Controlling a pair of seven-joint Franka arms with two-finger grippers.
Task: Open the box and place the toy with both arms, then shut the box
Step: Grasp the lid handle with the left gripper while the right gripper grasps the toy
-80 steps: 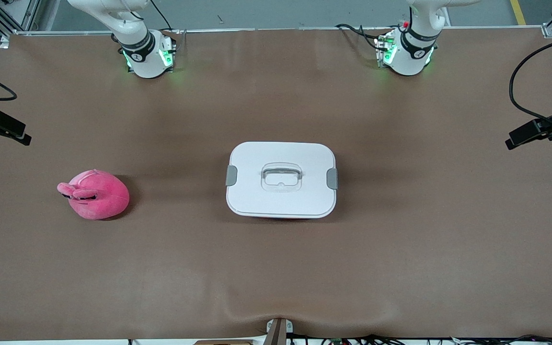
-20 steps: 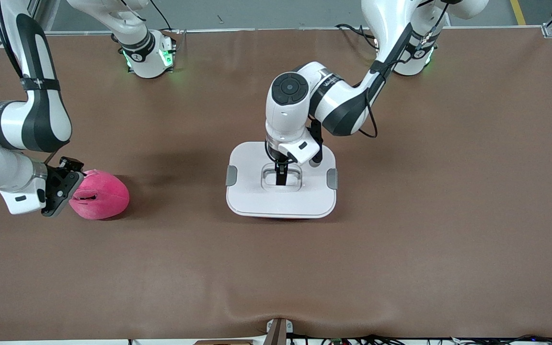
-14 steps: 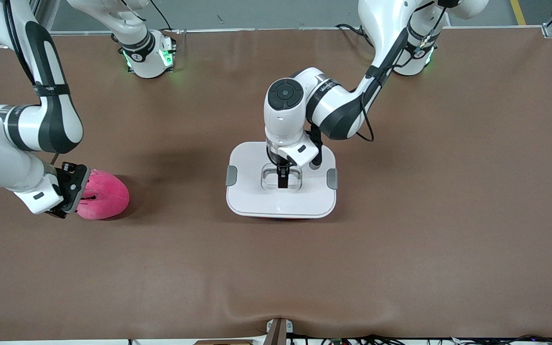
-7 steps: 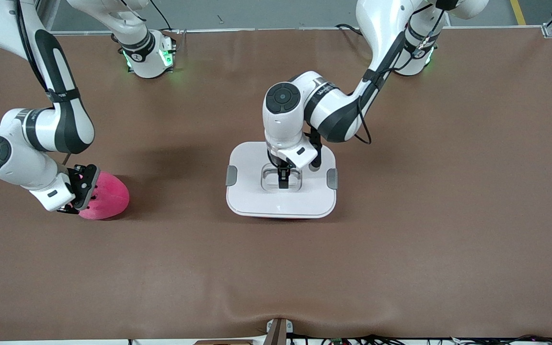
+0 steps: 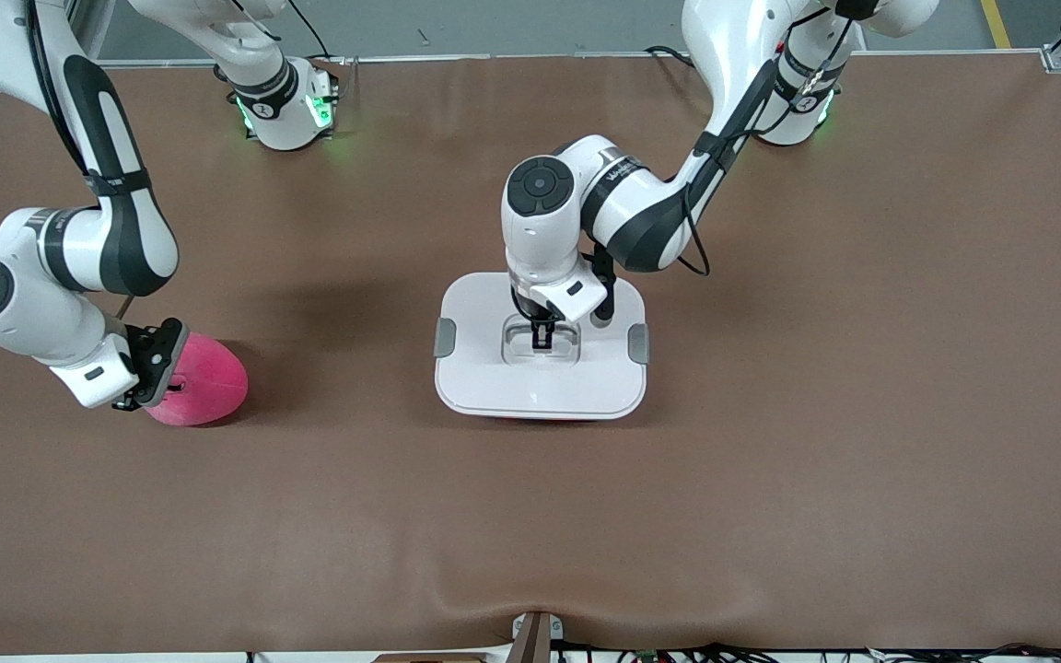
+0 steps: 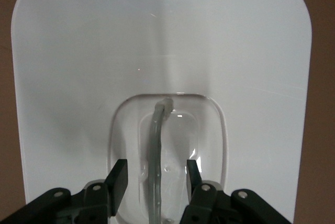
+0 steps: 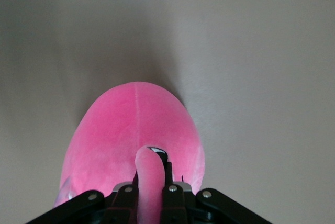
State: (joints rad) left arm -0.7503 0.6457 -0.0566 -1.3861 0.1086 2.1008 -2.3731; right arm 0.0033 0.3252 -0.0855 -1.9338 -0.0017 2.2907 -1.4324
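Brown matting covers the surface, along whose top edge in the front view the two arm bases are mounted. At the middle of the surface the box is seen with its white lid seated flat and the two grey clips shown at the lid's short ends. The left claw is lowered into the clear recessed centre of the lid, where the clear handle is straddled by the two fingers; in the left wrist view a gap is seen between each finger and the handle, so the claw is part-way apart and the handle is not yet pinched. The toy is found on the surface toward the right arm's end, well apart from the box and slightly nearer to the front camera than the box's centre. The right claw is set against the toy's end that faces away from the box. In the right wrist view the right claw's fingers are seen drawn tight together on one of the toy's floppy ears, which is pinched between them, while the toy's round body is rested on the matting.
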